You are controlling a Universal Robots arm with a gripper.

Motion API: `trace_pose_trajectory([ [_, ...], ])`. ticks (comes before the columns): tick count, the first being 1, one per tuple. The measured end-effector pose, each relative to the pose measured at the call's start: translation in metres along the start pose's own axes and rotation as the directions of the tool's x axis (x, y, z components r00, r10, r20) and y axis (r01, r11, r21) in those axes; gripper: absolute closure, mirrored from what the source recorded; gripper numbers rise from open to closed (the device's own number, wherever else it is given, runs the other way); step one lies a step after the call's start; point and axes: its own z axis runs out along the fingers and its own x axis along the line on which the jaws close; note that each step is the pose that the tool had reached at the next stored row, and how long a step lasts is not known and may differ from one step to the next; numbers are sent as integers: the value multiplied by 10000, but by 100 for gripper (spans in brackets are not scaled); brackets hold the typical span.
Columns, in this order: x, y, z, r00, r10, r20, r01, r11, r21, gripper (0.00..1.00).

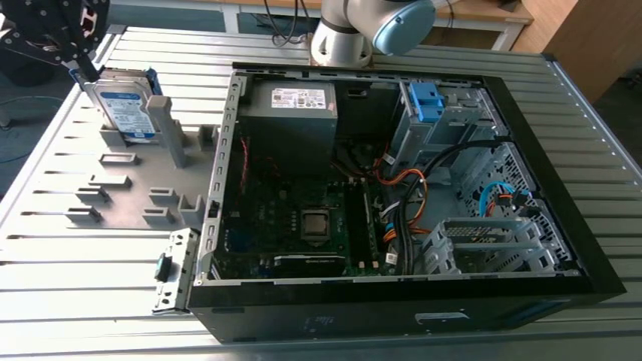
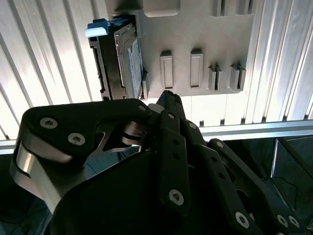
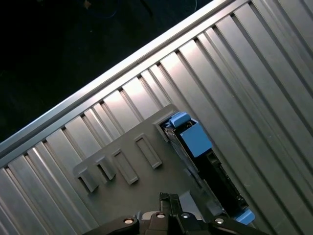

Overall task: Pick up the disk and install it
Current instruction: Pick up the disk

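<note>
Exterior view: disk stands on edge in a grey slotted holder plate on the ribbed metal table, outside the open computer case, to the exterior view's left of it. The label side is visible. Gripper sits just above the disk's top corner; contact not resolvable. Jaw state: closed, empty.

Second wrist view adds the disk's dark edge with the blue bracket at its end, and the black gripper linkage close beside it.

First wrist view adds the bracket running along the disk's rim.

Case contents: power supply, motherboard, processor socket, orange and black cables, light-blue clip in the drive bay
</note>
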Motion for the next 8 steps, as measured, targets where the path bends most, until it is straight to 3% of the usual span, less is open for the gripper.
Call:
trace_pose_trajectory([
  [8,0,0,0,9996,-283,0,283,9996,-8,89],
])
